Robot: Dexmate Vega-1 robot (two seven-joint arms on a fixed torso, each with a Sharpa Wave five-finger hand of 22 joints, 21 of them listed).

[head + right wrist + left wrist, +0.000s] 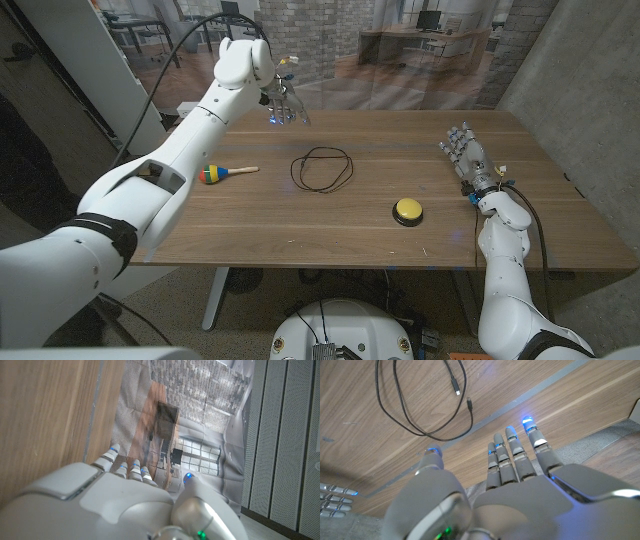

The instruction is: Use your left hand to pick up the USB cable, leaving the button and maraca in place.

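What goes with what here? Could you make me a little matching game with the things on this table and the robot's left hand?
Things:
1. USB cable
2. button
3. maraca
4. left hand

Descriptions:
A. yellow, nearest the right hand
B. raised over the table's far edge, holding nothing
C. black, coiled in a loop mid-table
D. multicoloured head, pale handle

Pairs: 1-C, 2-A, 3-D, 4-B

Dim, even light; soft shadows, sharp focus.

Brick wall [330, 30] standing behind the wooden surface [250, 220]

Desks [420, 40] are sitting on wood flooring [350, 65]; grey panelled wall [285, 435] is flanking bright windows [197, 457].
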